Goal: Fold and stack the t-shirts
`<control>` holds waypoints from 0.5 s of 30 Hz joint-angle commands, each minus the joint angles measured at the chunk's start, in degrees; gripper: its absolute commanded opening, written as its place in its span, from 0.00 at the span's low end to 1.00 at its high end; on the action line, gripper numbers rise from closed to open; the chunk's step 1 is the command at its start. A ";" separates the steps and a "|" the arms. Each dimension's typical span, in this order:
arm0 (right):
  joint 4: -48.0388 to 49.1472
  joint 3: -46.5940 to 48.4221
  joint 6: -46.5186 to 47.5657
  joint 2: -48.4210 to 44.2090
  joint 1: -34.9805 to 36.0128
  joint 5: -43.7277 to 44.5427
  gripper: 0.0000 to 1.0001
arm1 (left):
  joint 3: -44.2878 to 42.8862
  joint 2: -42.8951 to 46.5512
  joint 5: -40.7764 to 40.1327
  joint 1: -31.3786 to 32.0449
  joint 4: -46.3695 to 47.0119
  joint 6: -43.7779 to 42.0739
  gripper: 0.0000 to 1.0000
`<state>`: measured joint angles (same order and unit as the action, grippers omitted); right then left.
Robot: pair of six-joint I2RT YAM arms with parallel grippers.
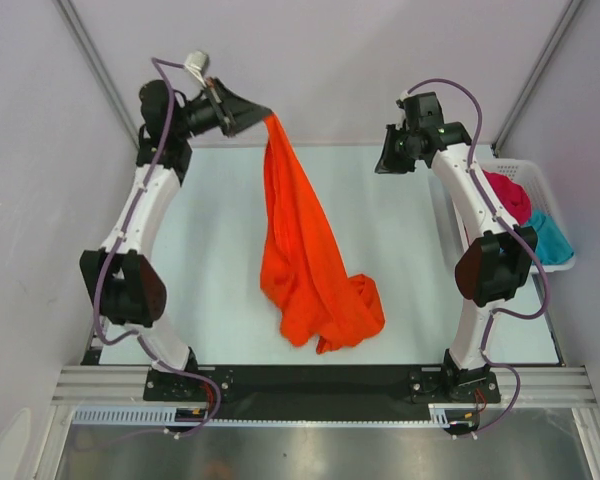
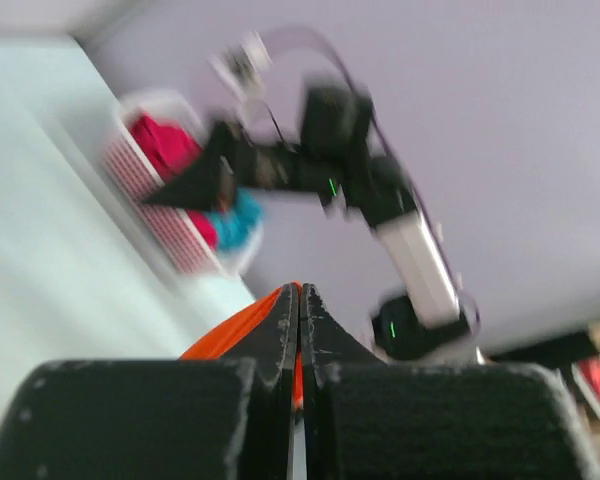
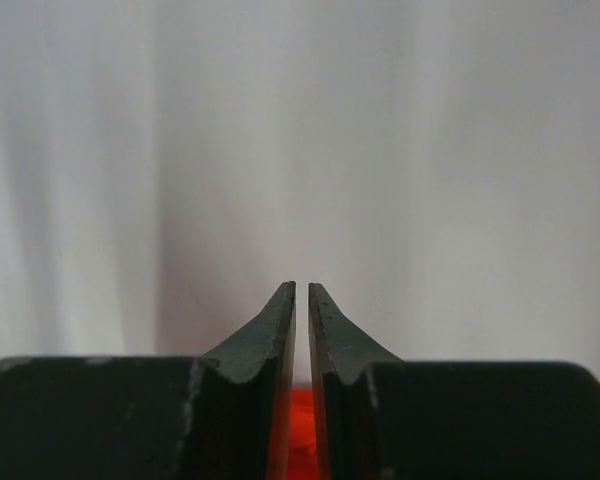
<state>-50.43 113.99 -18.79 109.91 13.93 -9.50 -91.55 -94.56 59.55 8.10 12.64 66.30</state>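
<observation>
grips one end of the orange t-shirt (image 1: 305,250) with the left gripper (image 1: 263,113), jaws clenched on the cloth, up above the table's (image 1: 220,250) far edge, a little left of its middle. lets the rest hang down and trail toward the table's near edge, ending in a crumpled heap on the table's middle, near side. shows, in the left wrist view, both fingers (image 2: 280,330) pressed together with orange cloth pinched between them. holds the right gripper (image 1: 385,160) above the table's far edge, right of its middle, apart from the orange cloth, jaws parted by a thin slit with nothing at the tips. reveals in the right wrist view a sliver of orange low in that slit, too little to tell what it is. at the table's right edge, in the white lattice basket (image 1: 540,185): crimson t-shirt (image 1: 510,195) bunched at the far end, teal t-shirt (image 1: 552,240) bunched at the near end, touching.
</observation>
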 commanded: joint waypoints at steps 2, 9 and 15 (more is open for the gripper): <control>-0.89 1.32 1.03 -3.47 -0.84 0.53 0.15 | -21.88 -3.34 -8.03 -6.60 -4.20 6.64 0.00; -0.63 0.62 0.86 -2.68 -0.58 0.44 0.16 | -20.80 -2.47 -9.80 -7.92 -7.63 3.41 0.00; 0.07 -0.70 0.68 -1.72 1.53 0.36 0.16 | -5.67 0.69 -9.46 -7.92 -7.54 -0.20 0.00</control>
<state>-51.09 113.93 -18.41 109.91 13.78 -9.30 -104.73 -94.52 50.85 -0.10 6.87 68.86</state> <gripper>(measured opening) 0.153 0.006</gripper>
